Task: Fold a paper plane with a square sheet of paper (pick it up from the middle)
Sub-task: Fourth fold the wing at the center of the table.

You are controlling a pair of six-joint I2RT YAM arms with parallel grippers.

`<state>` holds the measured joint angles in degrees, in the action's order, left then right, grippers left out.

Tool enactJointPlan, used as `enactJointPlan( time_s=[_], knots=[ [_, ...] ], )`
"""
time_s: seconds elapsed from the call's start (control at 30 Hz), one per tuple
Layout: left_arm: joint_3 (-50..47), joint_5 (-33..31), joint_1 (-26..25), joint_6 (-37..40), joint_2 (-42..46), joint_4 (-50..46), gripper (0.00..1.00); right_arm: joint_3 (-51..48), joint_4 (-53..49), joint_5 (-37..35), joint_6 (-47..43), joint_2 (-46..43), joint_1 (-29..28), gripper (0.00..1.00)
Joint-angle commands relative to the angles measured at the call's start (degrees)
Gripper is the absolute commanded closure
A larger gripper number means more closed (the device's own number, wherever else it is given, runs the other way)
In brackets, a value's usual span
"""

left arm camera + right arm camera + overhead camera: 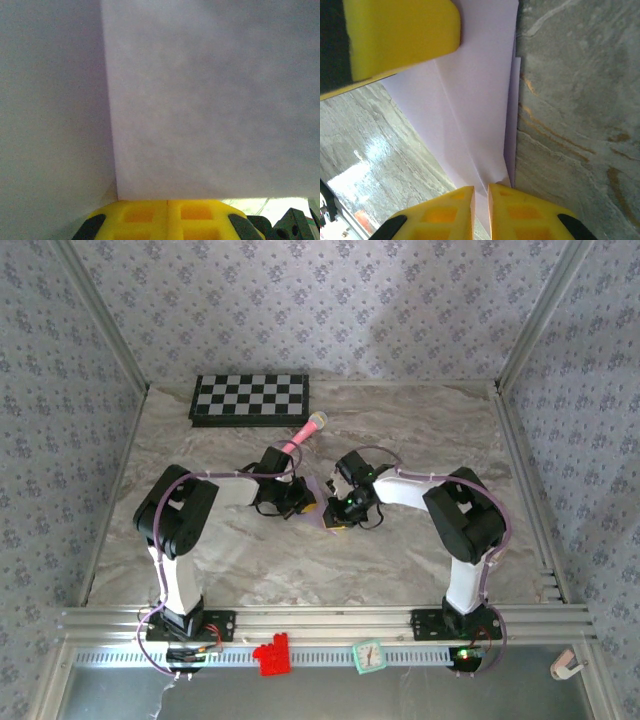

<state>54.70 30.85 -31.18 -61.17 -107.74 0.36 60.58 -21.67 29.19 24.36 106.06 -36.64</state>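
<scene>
Two pincers meet at mid-table.

Top view: left pincer (297,503) and right pincer (341,516) face each other, tips near. Paper (324,490) shows as a pale lavender patch between them. A pink microphone (303,433) lies beyond the left pincer, apart from it. The checkered board (250,400) is farther back on the table (400,420).

Left wrist: left pincer (167,220) is fully closed, its yellow pads meeting on one thin seam. Paper (200,100) rises directly ahead of the tips, with its lower edge right at them. One straight crease runs away from the pads, left of the seam. Whether the edge is nipped: cannot tell.

Right wrist: right pincer (481,210) is nearly closed, a slit left between the pads. A folded ridge of paper (475,100) runs into that slit but is not gripped. The paper spreads ahead of the tips, with bare table (570,125) to their right. A yellow pad (395,35) of the other pincer sits ahead-left, over the paper.
</scene>
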Motion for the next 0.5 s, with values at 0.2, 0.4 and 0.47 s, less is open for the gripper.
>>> enactJointPlan(
  time_s=[0.2,0.4,0.47],
  knots=[
    [-2.0,-6.52,1.49,-0.7,-3.61,-8.14,0.98,-4.46,-5.35,-0.06,-0.77,-3.66,-0.27,0.83],
    [-2.14,-6.02,1.5,-0.79,-3.53,-7.74,0.98,-7.04,-4.39,-0.85,-0.29,-3.32,-0.44,0.83],
    [-2.06,-5.68,1.47,-0.78,-3.61,-7.4,0.98,-7.01,-4.42,-1.24,-0.28,-2.89,-0.51,0.83]
  ],
)
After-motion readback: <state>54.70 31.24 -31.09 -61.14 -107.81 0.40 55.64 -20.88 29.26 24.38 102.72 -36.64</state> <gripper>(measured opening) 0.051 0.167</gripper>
